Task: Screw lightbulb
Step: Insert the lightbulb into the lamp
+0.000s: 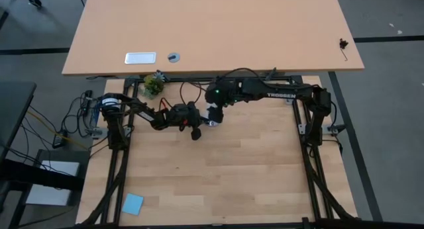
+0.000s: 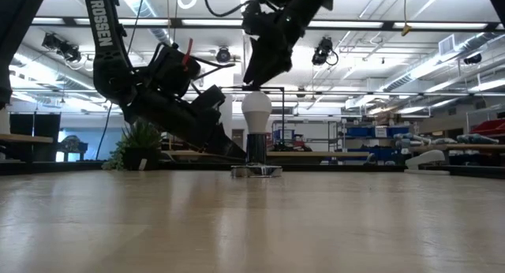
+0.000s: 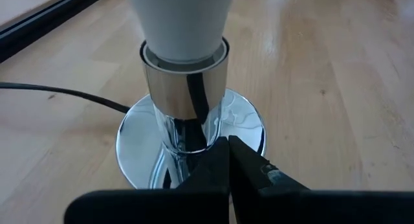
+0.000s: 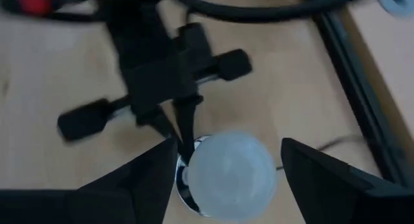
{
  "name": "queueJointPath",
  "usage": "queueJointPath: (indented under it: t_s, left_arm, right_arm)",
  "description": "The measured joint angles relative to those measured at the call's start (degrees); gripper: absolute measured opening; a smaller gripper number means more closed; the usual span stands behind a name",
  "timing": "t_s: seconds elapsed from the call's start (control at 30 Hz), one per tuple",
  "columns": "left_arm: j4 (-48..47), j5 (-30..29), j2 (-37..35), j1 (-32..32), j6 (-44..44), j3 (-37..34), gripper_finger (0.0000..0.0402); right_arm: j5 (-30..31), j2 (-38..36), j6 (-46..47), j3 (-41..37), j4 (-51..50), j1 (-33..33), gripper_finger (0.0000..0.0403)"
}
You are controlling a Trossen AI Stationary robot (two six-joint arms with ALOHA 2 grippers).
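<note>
Low view: lightbulb (image 2: 256,111) upright in socket (image 2: 256,170), potted plant (image 2: 139,143) behind.

The top of the lightbulb (image 3: 181,23) is cut off by the left wrist picture's edge. In the right wrist view the left gripper (image 4: 178,130) is blurred, and the socket (image 4: 187,185) is mostly hidden under the bulb. The screw base cannot be seen
</note>
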Motion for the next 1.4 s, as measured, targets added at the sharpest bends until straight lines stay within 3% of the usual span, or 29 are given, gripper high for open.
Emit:
queueJointPath:
  t_s: [0.17, 0.43, 0.9, 1.2, 1.4]
  left_arm:
    - [-0.2, 0.0, 0.0, 0.0, 0.0, 0.0, 0.0001]
    - [-0.1, 0.0, 0.0, 0.0, 0.0, 0.0, 0.0001]
    - [-0.3, 0.0, 0.0, 0.0, 0.0, 0.0, 0.0001]
    - [-1.2, 0.0, 0.0, 0.0, 0.1, 0.0, 0.0001]
    - [-1.2, 0.0, 0.0, 0.0, 0.1, 0.0, 0.0001]
  right_arm:
    - [-5.0, 0.0, -11.8, 0.1, -1.0, -1.5, 0.0282]
    - [-8.6, 0.0, -14.0, -2.0, -0.4, -4.1, 0.027]
    - [-8.0, 0.0, -13.4, -4.7, 2.4, -3.8, 0.0266]
    - [-2.5, 0.0, -14.0, -4.8, 5.1, -3.8, 0.0266]
    - [-2.3, 0.0, -9.1, -4.7, 3.5, -3.0, 0.0266]
